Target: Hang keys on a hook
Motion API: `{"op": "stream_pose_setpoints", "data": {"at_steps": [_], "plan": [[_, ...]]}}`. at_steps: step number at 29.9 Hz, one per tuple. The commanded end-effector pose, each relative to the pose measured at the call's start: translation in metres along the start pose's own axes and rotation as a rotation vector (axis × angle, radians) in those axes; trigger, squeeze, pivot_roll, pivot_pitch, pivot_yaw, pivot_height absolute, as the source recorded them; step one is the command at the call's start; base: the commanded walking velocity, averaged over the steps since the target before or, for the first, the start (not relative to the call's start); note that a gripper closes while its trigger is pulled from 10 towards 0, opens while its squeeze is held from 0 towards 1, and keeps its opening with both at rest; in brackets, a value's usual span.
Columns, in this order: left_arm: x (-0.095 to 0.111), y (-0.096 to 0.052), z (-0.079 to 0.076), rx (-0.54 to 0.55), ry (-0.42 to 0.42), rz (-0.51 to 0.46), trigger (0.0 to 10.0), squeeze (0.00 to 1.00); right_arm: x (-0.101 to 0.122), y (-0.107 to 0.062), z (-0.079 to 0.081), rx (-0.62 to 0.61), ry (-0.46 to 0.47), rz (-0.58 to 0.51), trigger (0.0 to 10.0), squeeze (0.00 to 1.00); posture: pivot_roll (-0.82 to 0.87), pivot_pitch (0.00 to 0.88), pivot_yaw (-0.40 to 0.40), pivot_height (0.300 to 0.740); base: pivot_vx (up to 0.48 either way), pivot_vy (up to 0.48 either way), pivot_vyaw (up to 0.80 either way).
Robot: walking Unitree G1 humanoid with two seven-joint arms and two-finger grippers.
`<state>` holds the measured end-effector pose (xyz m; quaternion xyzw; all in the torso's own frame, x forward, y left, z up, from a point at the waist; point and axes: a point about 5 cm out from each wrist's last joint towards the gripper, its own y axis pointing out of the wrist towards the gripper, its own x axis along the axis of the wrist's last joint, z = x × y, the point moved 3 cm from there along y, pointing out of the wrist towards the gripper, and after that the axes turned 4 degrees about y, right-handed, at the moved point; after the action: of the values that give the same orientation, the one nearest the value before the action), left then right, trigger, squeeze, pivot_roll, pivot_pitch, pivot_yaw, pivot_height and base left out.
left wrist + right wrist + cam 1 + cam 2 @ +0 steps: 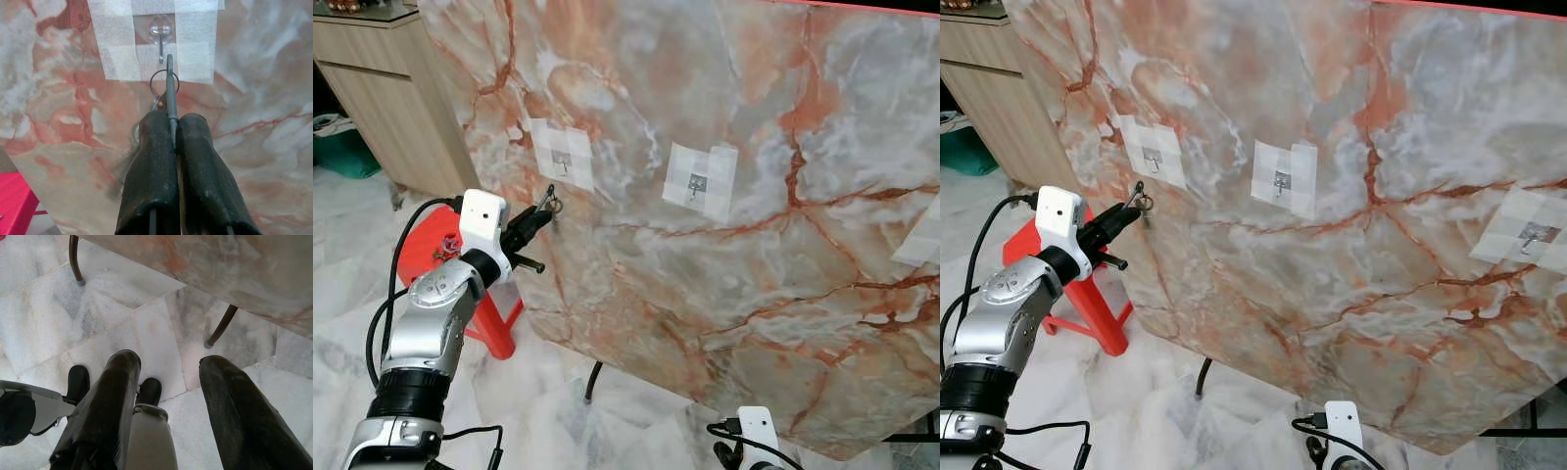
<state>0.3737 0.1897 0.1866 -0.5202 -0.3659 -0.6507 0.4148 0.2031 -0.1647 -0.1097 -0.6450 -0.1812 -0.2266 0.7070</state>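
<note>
Left tool [172,128] pinching key [169,93], ring just below taped hook [161,43], red stool [489,294] beside

Your two head views look forward and down from above the left arm at the tilted marble panel [724,274] — the same scene, slightly offset sideways. Both share the panel's left edge, its taped hooks and the red stool [494,313]. Your left wrist view sits very close to the panel, facing it squarely along its fingers [151,171] at the leftmost hook [160,41]. Your right wrist view points down at the marble floor [44,328] and the panel's lower edge.
</note>
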Motion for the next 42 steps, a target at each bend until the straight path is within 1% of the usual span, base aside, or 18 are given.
{"op": "stream_pose_setpoints", "data": {"at_steps": [1,4,8,10,20,29,42], "plan": [[0.007,0.005,0.0,-0.009,0.012,-0.015,10.0,0.0,0.001,0.0,0.001,-0.002,0.013,-0.004,10.0,0.0,0.1,0.061,0.01,0.74,0.0,0.0,0.0],[0.013,0.009,0.002,-0.012,0.016,-0.031,10.0,0.0,0.001,0.0,0.001,-0.001,0.013,-0.004,10.0,0.0,0.1,0.063,0.011,0.74,0.0,0.0,0.0],[0.015,0.011,0.002,-0.021,0.024,-0.032,10.0,0.0,0.002,0.0,0.001,-0.001,0.013,-0.004,10.0,0.0,0.1,0.065,0.014,0.74,0.0,0.0,0.0],[0.017,0.014,0.005,-0.014,0.035,-0.033,10.0,0.0,0.002,0.001,0.002,-0.003,0.015,-0.006,10.0,0.0,0.1,0.066,0.018,0.74,0.0,0.0,0.0],[0.025,0.019,0.011,0.006,0.048,-0.047,10.0,0.0,0.002,0.001,0.002,-0.002,0.016,-0.005,10.0,0.0,0.1,0.064,0.019,0.74,0.0,0.0,0.0],[0.023,0.021,0.011,0.016,0.053,-0.035,10.0,0.0,0.002,0.001,0.003,-0.002,0.019,-0.006,10.0,0.0,0.1,0.062,0.02,0.74,0.0,0.0,0.0],[0.016,0.024,0.015,0.05,0.056,0.01,10.0,0.0,0.002,0.001,0.004,-0.003,0.021,-0.007,10.0,0.0,0.1,0.061,0.02,0.74,0.0,0.0,0.0]]}}
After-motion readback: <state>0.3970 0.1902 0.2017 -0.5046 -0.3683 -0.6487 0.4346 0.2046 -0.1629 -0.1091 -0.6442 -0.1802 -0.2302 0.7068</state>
